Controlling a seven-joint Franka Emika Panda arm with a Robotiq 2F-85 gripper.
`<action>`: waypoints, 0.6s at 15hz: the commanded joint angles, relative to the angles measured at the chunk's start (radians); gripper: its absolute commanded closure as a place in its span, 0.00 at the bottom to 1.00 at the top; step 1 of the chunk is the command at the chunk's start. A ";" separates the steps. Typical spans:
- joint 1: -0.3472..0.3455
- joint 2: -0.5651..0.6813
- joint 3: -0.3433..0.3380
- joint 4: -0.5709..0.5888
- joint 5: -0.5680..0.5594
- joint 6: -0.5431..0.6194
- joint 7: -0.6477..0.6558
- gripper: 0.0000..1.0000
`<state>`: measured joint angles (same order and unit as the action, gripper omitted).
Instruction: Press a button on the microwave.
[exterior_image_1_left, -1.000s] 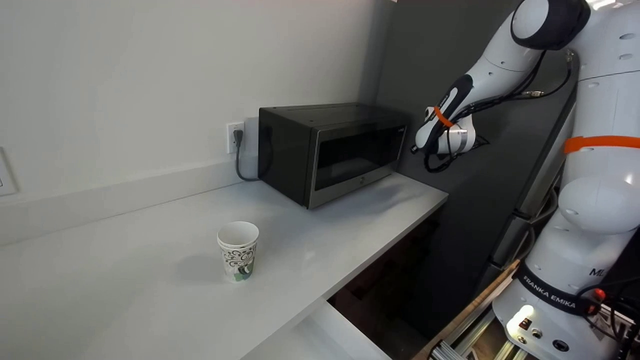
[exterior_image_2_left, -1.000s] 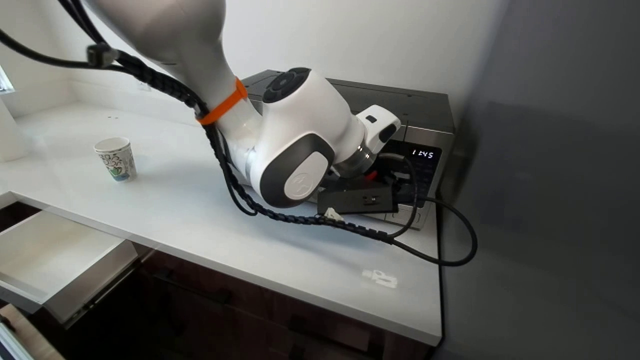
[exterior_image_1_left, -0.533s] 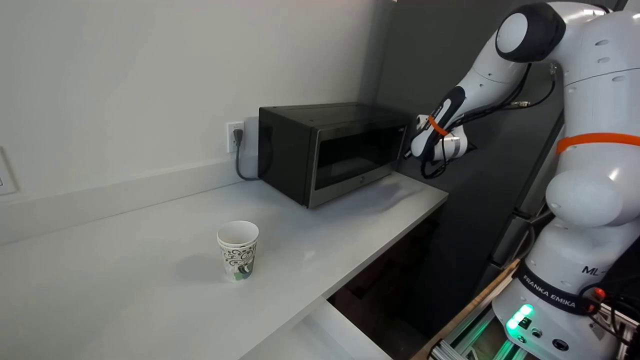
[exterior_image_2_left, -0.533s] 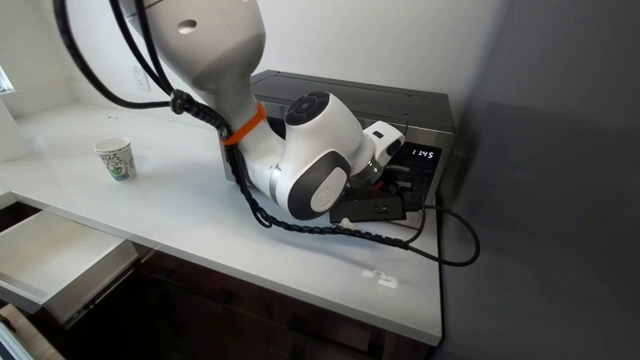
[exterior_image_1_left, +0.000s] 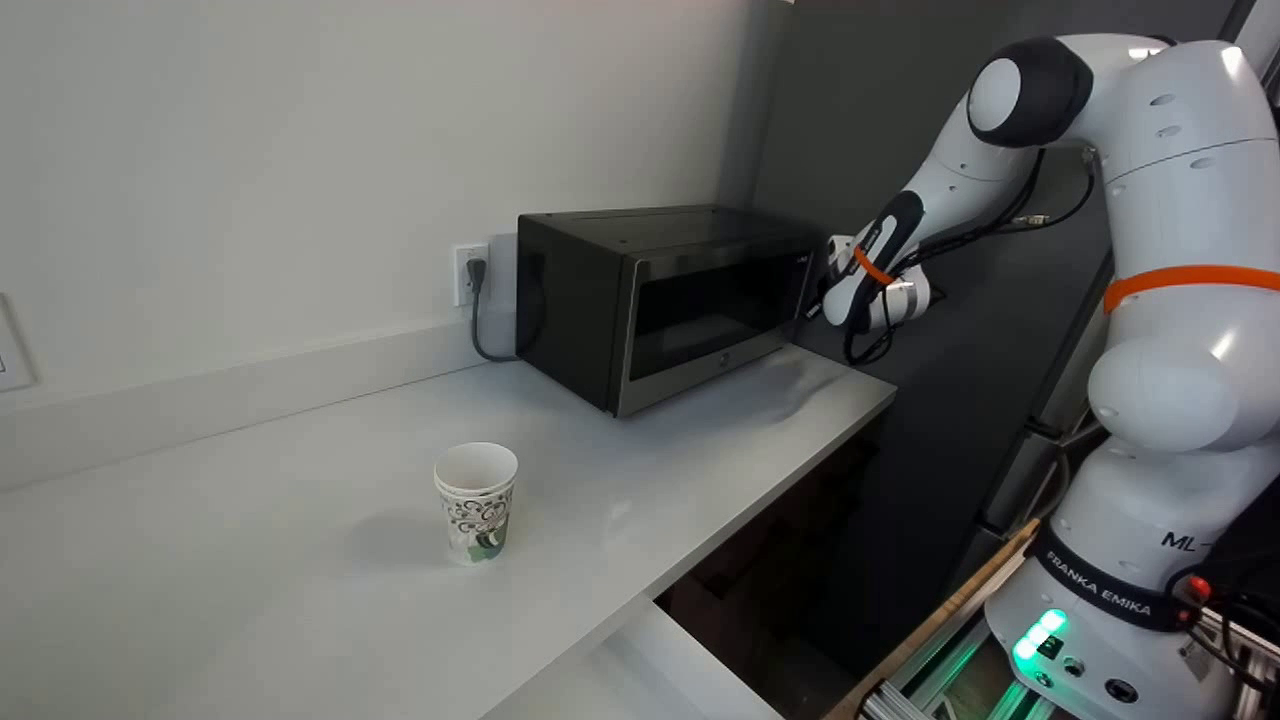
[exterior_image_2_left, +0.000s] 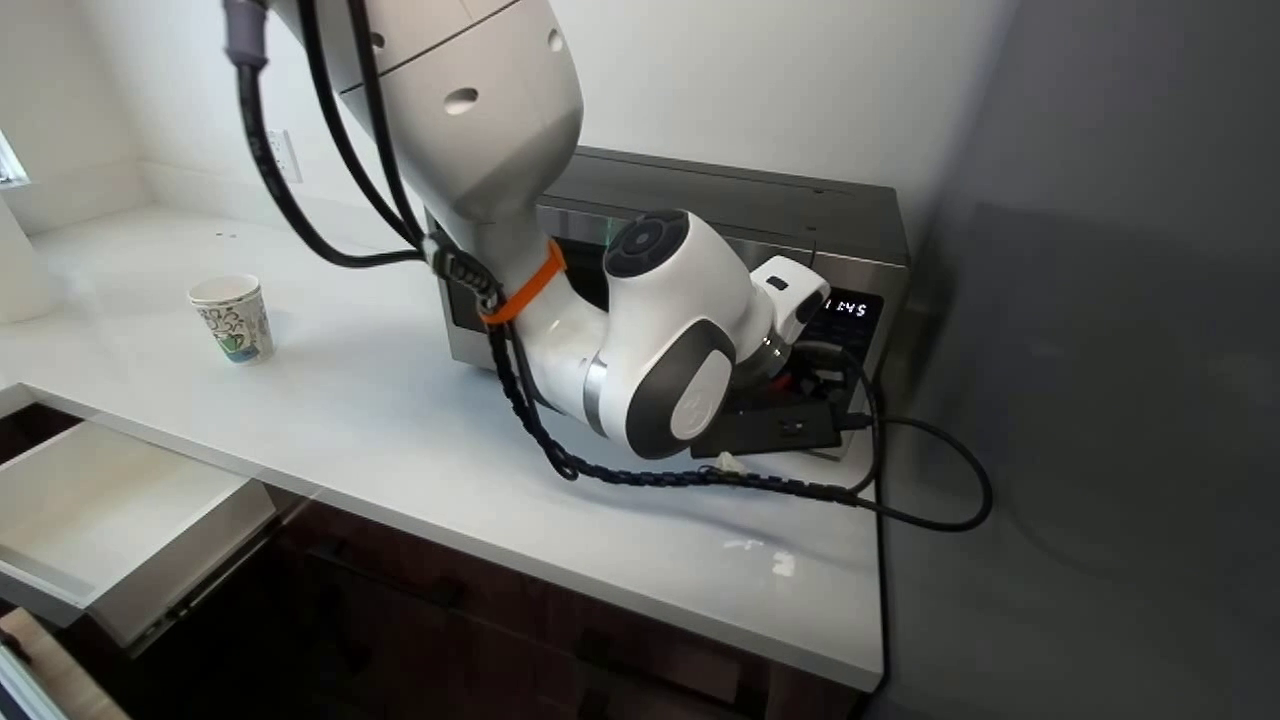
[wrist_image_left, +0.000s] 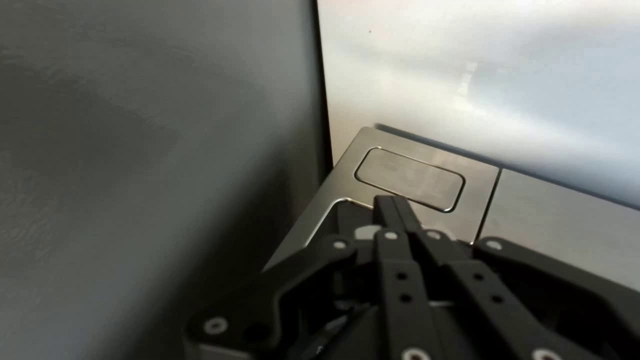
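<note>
The microwave (exterior_image_1_left: 720, 305) is a boxy dark oven with a dark glass door; it stands against the wall in both exterior views (exterior_image_2_left: 840, 215). Its display (exterior_image_2_left: 848, 308) reads 11:45, partly behind the arm. In the wrist view a wide rectangular button (wrist_image_left: 410, 179) lies on the microwave's metal lower front. My gripper (wrist_image_left: 395, 202) is shut and empty, its fingertips together over the black control panel's lower edge, just beside the button. I cannot tell whether the tips touch the panel. In an exterior view the gripper (exterior_image_2_left: 825, 385) is largely hidden by the wrist and its camera.
A tall grey panel (exterior_image_2_left: 1080, 400) stands close beside the microwave; it fills the left of the wrist view (wrist_image_left: 165, 125). Nested paper cups (exterior_image_1_left: 478, 525) stand on the white counter (exterior_image_1_left: 280, 600). A drawer (exterior_image_2_left: 120, 520) is open below. Cables (exterior_image_2_left: 960, 500) loop from the wrist.
The arm has moved down and toward the microwave's control side, most of it in the first half second. The base lights have turned from white to green. Cups and microwave have not moved.
</note>
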<state>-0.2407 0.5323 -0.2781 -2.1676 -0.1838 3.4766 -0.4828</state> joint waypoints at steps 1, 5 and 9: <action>-0.007 0.014 -0.007 0.016 -0.058 -0.003 0.030 1.00; -0.004 -0.015 -0.006 -0.002 -0.092 -0.010 0.023 1.00; -0.084 -0.024 0.084 -0.007 -0.136 0.014 0.033 1.00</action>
<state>-0.2535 0.5284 -0.2649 -2.1584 -0.2693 3.4766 -0.4707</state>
